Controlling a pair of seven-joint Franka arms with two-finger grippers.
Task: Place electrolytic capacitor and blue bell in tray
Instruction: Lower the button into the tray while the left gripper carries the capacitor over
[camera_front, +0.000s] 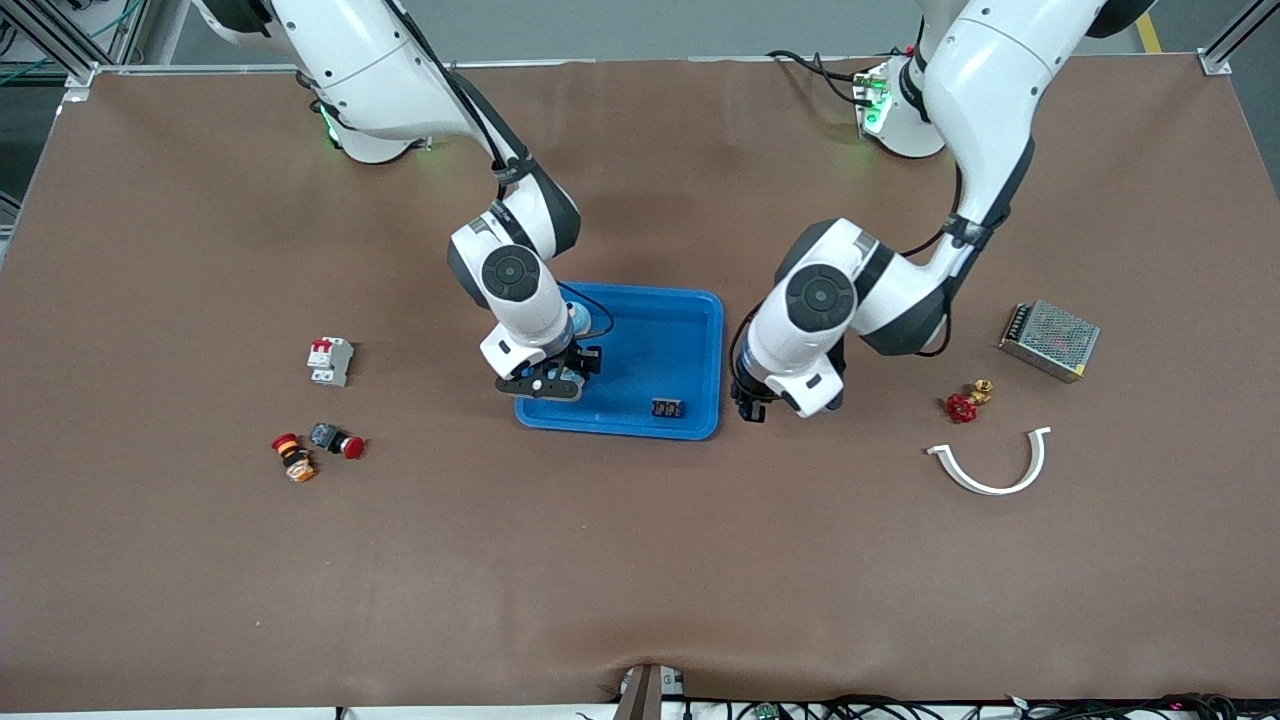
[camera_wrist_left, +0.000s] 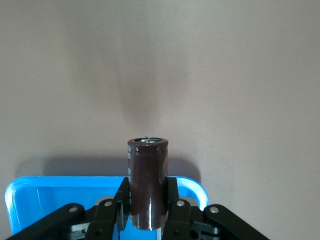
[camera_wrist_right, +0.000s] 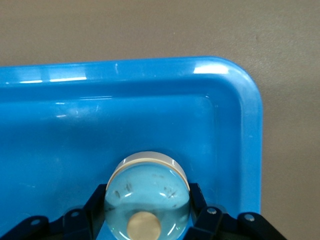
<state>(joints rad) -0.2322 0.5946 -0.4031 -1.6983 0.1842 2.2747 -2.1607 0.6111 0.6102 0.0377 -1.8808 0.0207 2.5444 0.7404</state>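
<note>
The bright blue tray lies mid-table. My right gripper is low in the tray's corner toward the right arm's end, on the side nearer the front camera. In the right wrist view it is shut on the light blue bell, which has a tan button on its dome, inside the tray. My left gripper hangs by the tray's rim at the left arm's end. In the left wrist view it is shut on the dark brown electrolytic capacitor, above a tray corner.
A small black component lies in the tray. Toward the right arm's end lie a white circuit breaker, a red push button and an orange one. Toward the left arm's end lie a mesh power supply, a red valve and a white curved piece.
</note>
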